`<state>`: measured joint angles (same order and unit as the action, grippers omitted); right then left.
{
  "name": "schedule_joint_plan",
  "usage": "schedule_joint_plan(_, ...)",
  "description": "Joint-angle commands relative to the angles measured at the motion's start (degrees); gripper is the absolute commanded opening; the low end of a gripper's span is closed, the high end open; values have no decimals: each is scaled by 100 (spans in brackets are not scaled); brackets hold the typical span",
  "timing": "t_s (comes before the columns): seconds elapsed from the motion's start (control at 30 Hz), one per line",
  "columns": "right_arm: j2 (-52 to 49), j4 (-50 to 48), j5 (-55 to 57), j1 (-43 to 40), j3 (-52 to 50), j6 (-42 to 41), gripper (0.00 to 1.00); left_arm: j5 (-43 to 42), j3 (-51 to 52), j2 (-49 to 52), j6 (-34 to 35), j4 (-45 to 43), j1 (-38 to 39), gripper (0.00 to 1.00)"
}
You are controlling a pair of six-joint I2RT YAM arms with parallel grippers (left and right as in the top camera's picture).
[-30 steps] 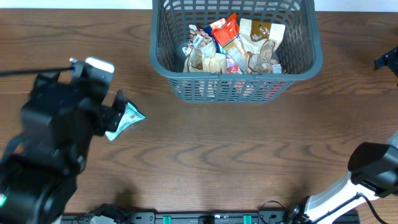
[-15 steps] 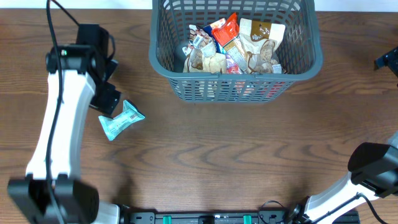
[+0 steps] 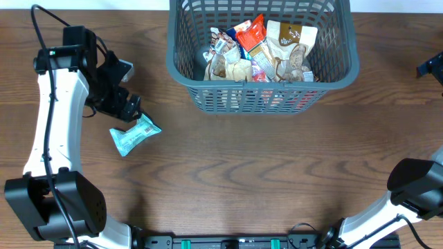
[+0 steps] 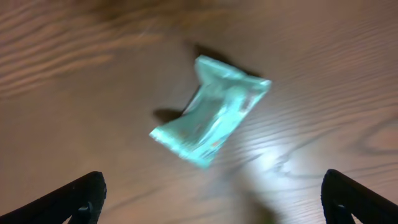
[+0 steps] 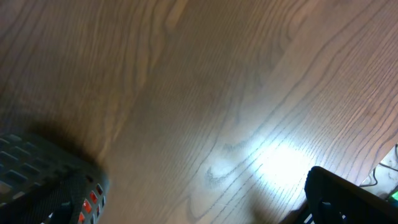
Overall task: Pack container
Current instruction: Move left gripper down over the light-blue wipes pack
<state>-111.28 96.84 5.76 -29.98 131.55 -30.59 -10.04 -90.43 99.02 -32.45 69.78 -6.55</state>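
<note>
Over the last second the left arm [image 3: 55,124] has drawn back from a spot close under the overhead camera to the left side of the desk [image 3: 242,173]. The left jaws now hang just beside the near end of the teal packet [image 3: 135,133]. The packet has not shifted, and neither have the container [image 3: 263,95], its contents or the right arm [image 3: 415,187].

The left jaws stand wide apart and hold nothing. In the left wrist view their two dark fingertips [image 4: 78,200] sit at the bottom corners, with the packet lying flat on bare wood ahead of the gap and touching neither. Of the right jaws both dark fingers show, set wide apart. A corner of the container shows near the left one.

The packet is a crinkled, glossy pillow pouch with crimped ends, lying at a slant. The desk is dark brown wood with a wavy grain. The container is grey-green plastic, rectangular, with slotted walls and a thick rim. It sits well apart from the left jaws, off to their right, and holds a heap of snack packets [image 3: 263,48] in orange, cream and white.
</note>
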Motion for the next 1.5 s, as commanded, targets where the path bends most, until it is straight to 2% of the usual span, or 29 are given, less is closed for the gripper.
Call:
schedule_joint_plan(0.0, 26, 7, 0, -37, -11, -2, 99, -647, 111, -55, -133, -39, -28, 99)
schedule_joint_plan(0.3, 26, 7, 0, -37, -11, -2, 99, -750, 197, -55, -697, 597, -31, 99)
schedule_joint_plan(0.47, 26, 7, -2, -37, -11, -2, 99, -743, 557, -55, -699, 446, -149, 99)
schedule_joint_plan(0.63, 26, 7, -2, -37, -11, -2, 99, -857, 1224, -61, -695, 116, -643, 99)
schedule_joint_plan(0.73, 26, 7, -2, -37, -11, -2, 99, -1207, 1309, -79, -704, 66, -929, 99)
schedule_joint_plan(0.83, 26, 7, 0, -37, -11, -2, 99, -1213, 1309, -155, -721, 66, -1073, 99)
schedule_joint_plan(0.97, 26, 7, 0, -37, -11, -2, 99, -1502, 1349, -356, -898, 245, -1073, 99)
schedule_joint_plan(1.1, 26, 7, 0, -37, -11, -2, 99, -1497, 1545, -616, -881, -17, -1088, 99)
schedule_joint_plan(1.23, 26, 7, -2, -37, -11, -2, 99, -1410, 1569, -647, 105, -490, -1182, 99)
schedule_joint_plan(1.47, 26, 7, -2, -37, -11, -2, 99, -1029, 1569, -645, 2730, -1152, -1408, 99)
